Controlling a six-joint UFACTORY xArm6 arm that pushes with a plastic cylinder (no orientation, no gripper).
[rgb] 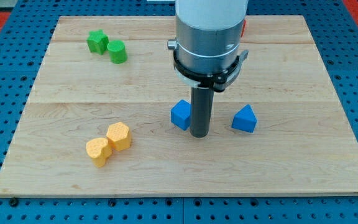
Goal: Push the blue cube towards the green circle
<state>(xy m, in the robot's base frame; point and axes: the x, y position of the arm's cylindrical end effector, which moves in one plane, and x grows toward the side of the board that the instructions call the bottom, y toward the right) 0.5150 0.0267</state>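
Blue pegboard frames a pale wooden desk (55, 93) made of joined planks, and the blocks lie scattered across it. Starting at the view's left, a green star-like block (96, 42) and the green circle, a short green cylinder (117, 52), sit touching near the top; lower down, two yellow-orange blocks, one with a lobed outline (97, 150) and one hexagonal (119, 135), lie touching as well. Near the middle sits the small blue cube (181, 114), turned so that a corner faces the view's bottom; being a cube, it has no real long axis. My tip (199, 135), the lower end of a straight dark rod, stands just beside the cube on its right, touching or very nearly so. I judge that placement deliberate: the cylinder lies up and to the left, so pressing from the right suits the push, though a start from lower right would aim truer. This end effector has no jaws and holds nothing. Further right rests a blue triangular block (245, 119), apart from the tip. Something red (244, 27) peeks from behind the arm's housing; I cannot tell its shape.
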